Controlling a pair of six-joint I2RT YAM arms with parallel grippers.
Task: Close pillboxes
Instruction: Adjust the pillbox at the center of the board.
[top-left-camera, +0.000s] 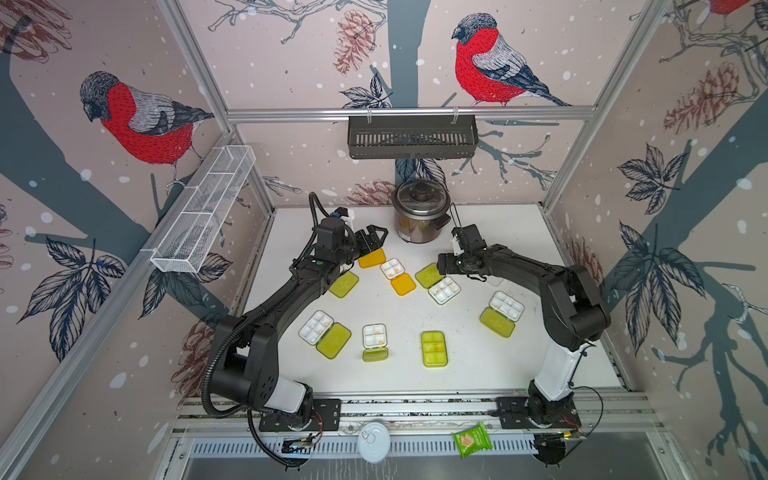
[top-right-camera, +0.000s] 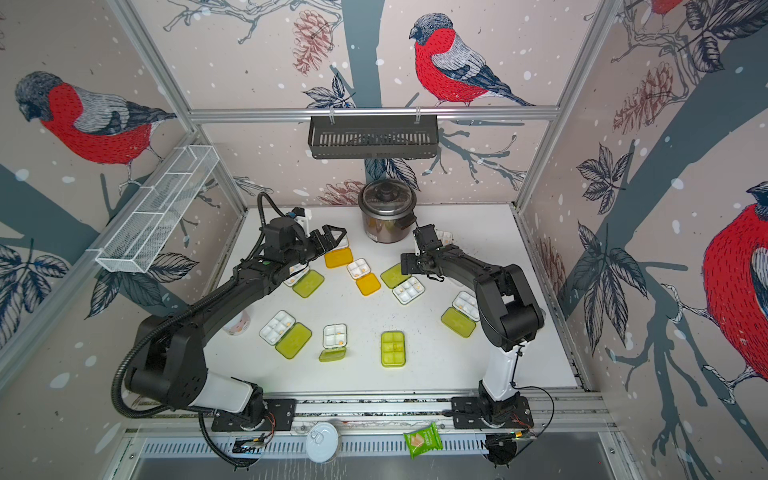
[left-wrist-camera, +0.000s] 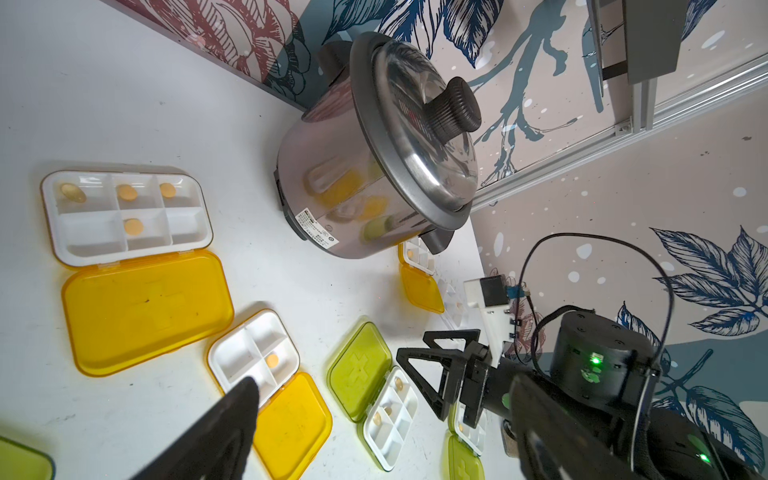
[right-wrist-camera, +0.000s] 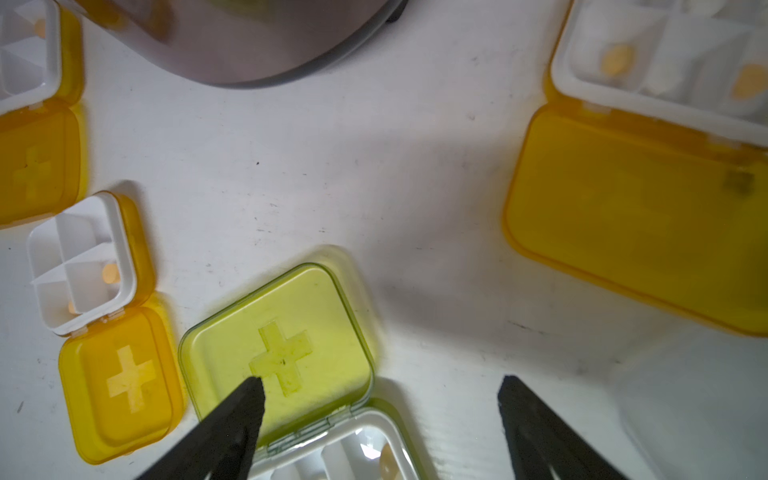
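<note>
Several pillboxes lie open on the white table, white trays beside flat lids. One lime-green pillbox at the front is shut. My left gripper hangs open over the large orange-lidded pillbox at the back left. In its wrist view the left gripper holds nothing. My right gripper is open above the green lid of a pillbox whose tray lies beside it. In the right wrist view, one fingertip of the right gripper overlaps that lid.
A steel rice cooker stands at the back centre, with another orange pillbox beside it. A black basket and a white wire basket hang on the walls. A round can lid and a green snack packet lie on the front rail.
</note>
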